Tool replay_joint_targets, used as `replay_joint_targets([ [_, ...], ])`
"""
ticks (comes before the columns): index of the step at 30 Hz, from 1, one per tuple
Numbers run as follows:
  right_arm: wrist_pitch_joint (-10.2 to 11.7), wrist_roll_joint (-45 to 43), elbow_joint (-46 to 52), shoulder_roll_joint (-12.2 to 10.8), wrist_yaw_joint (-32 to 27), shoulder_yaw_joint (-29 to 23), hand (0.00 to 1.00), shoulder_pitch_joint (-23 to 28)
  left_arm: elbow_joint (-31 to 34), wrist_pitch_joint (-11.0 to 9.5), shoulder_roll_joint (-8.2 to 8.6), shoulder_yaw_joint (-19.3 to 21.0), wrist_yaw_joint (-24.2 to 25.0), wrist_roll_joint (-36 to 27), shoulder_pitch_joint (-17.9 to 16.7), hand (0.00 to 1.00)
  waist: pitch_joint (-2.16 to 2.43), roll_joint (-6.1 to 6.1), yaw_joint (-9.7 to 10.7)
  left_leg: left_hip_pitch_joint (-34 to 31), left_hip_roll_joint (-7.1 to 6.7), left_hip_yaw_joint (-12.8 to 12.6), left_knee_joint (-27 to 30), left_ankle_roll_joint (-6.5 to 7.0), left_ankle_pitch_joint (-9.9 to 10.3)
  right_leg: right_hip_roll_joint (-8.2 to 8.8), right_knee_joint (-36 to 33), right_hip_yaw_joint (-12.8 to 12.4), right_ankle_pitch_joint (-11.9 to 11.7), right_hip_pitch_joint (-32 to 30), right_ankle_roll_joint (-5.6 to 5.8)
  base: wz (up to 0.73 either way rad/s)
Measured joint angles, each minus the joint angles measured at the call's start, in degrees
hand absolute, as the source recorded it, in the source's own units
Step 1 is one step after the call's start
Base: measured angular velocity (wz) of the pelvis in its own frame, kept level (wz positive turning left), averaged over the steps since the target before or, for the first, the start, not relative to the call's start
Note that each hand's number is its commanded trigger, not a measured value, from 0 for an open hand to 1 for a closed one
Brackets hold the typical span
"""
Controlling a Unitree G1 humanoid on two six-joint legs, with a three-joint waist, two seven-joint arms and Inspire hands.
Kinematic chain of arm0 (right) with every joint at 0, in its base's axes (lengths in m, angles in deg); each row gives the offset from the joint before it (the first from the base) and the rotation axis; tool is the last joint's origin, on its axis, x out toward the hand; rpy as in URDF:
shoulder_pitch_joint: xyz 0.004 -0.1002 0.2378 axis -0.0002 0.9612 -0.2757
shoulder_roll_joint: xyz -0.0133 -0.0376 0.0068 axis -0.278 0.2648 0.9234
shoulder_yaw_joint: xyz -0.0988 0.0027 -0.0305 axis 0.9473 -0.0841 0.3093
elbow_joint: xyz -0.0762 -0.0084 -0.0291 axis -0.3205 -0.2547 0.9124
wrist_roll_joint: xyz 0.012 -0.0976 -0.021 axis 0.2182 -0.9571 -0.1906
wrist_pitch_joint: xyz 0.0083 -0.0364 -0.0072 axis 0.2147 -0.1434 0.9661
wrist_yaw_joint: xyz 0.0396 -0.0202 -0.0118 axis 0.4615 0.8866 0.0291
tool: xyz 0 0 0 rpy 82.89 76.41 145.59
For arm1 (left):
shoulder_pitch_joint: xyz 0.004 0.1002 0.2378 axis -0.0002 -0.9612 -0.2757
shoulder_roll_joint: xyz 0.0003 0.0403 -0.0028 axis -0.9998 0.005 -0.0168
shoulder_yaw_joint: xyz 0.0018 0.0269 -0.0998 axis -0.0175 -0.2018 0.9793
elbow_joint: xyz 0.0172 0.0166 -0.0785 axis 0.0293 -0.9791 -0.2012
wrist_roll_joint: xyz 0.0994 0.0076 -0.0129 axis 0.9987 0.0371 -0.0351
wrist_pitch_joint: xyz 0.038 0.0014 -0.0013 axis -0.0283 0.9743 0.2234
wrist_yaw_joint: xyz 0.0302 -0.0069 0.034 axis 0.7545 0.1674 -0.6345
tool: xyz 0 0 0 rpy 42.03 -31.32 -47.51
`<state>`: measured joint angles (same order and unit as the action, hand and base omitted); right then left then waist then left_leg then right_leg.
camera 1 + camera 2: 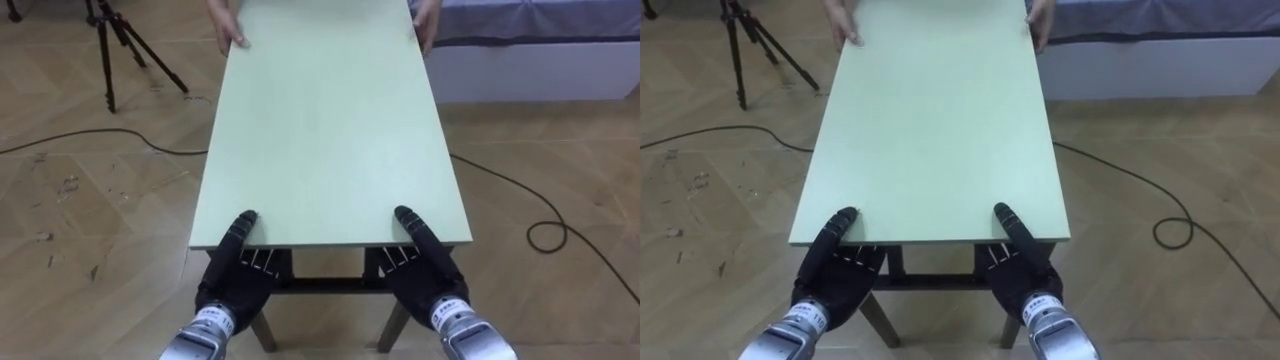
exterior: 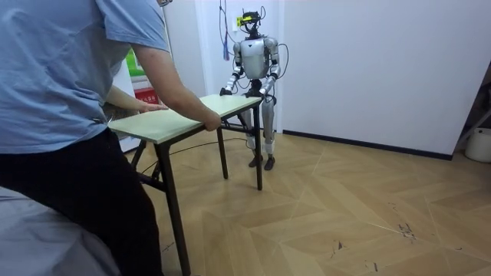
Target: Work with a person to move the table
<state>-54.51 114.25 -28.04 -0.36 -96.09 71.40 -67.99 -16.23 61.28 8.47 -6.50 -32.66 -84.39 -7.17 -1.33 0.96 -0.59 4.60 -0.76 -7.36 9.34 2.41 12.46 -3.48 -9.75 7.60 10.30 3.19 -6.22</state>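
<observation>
We are standing at the near short end of the pale green rectangular table (image 1: pixel 330 120) with dark metal legs, on a wooden parquet floor (image 1: pixel 90 200). Our left hand (image 1: pixel 232 272) is clamping the table's near edge by its left corner, thumb lying on top and fingers curled beneath. Our right hand (image 1: pixel 425 268) is gripping the same edge by the right corner in the same way. At the table's far end a person in a blue shirt (image 2: pixel 54 69) is holding both far corners. A black tripod (image 1: pixel 118 40) is standing beyond the table's far left corner, and a black cable (image 1: pixel 548 232) is lying to the table's right
</observation>
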Motion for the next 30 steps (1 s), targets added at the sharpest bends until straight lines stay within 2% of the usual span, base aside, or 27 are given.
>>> replay_joint_targets([
  [10, -0.20, -1.08, 0.01, 0.34, 1.91, -0.26, 1.00, 0.65, 0.81, -0.05, 0.51, 0.06, 1.34, 1.32, -1.60, 1.00, 0.13, 0.21, -0.01, -0.11, -0.01, -0.28, 0.00, 0.00, 0.00, 0.02, -0.03, -0.22, 0.00, -0.18, 0.00, -0.01],
  [15, -0.26, -2.22, 7.00, 1.70, 2.65, -0.39, 1.00, 3.92, 8.46, 0.87, 0.59, 0.06, 1.29, 1.74, -6.05, 1.00, 0.16, 0.23, -0.17, -0.36, 0.00, -0.34, 0.17, 0.00, 0.00, 0.02, -0.02, -0.38, 0.00, -0.34, 0.00, -0.02],
  [20, -0.11, -1.64, 9.01, 1.61, 3.44, -0.57, 1.00, 5.20, 11.89, 0.71, 0.54, 0.09, 0.82, 2.95, -7.04, 1.00, 0.33, 0.50, -0.22, -0.24, 0.00, -0.35, 0.20, 0.00, 0.00, 0.02, -0.06, -0.43, 0.00, -0.28, 0.00, -0.01],
  [30, 2.21, -1.20, 15.08, 0.85, 5.06, -0.26, 1.00, 10.38, 17.32, -0.32, 0.51, -0.80, 0.77, 7.04, -8.53, 1.00, 0.47, 0.32, -0.71, -0.30, 0.00, -0.32, 0.20, 0.00, 0.00, 0.03, -0.08, -0.32, 0.00, -0.29, 0.00, 0.00],
])
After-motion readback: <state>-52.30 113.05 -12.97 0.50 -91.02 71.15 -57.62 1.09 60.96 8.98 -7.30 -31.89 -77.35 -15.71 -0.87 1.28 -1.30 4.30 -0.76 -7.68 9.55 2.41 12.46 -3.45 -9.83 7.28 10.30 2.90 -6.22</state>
